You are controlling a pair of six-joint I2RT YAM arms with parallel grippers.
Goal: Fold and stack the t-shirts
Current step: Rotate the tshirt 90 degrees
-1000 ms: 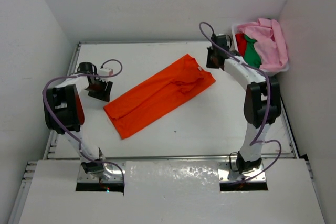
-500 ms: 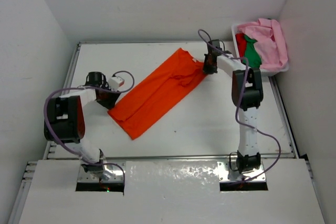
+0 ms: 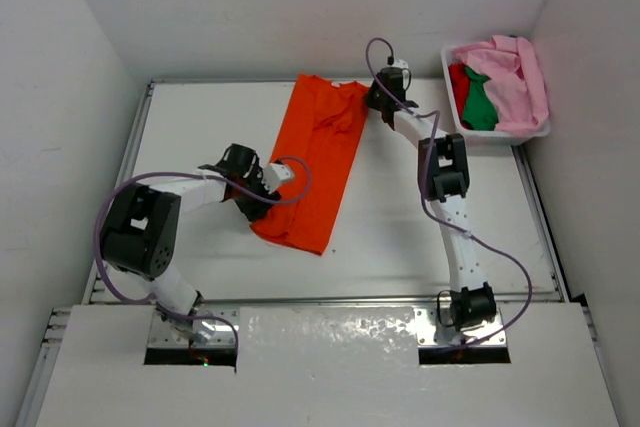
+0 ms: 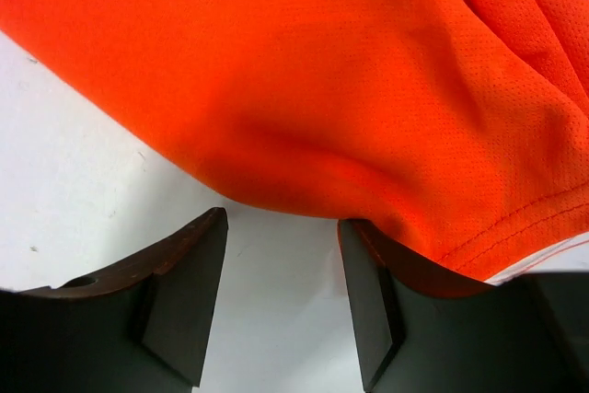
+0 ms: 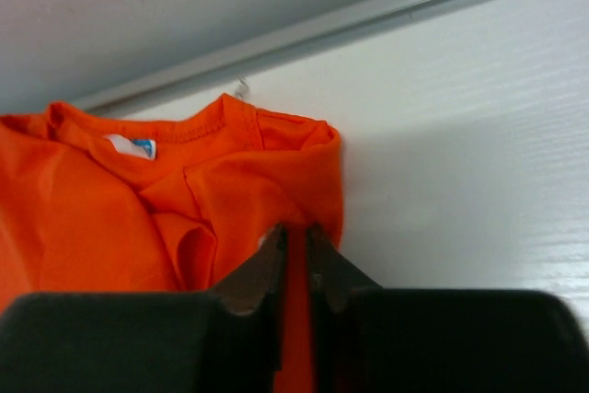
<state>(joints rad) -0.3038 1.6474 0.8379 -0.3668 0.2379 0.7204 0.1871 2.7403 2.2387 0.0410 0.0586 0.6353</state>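
Note:
The orange t-shirt (image 3: 320,157) lies folded into a long strip on the white table, collar end far, hem end near. My right gripper (image 3: 372,102) is shut on the shirt's far right corner; in the right wrist view the gripper (image 5: 294,236) pinches a ridge of orange fabric (image 5: 110,218) beside the collar. My left gripper (image 3: 258,197) is at the shirt's near left edge. In the left wrist view the gripper (image 4: 281,301) is open, with the orange cloth (image 4: 322,62) lying beyond its right finger (image 4: 368,310) and bare table between the jaws. The pink (image 3: 515,72), green (image 3: 480,105) and red (image 3: 458,77) shirts lie in the basket.
The white mesh basket (image 3: 490,135) stands at the far right corner by the right wall. The table's raised back rail (image 5: 368,16) runs just behind the shirt's collar. White walls close in on the left, back and right.
The right gripper has dragged the collar end left and toward the back rail, so the shirt has swung from diagonal to nearly lengthwise. The left gripper has moved right, up to the shirt's near edge.

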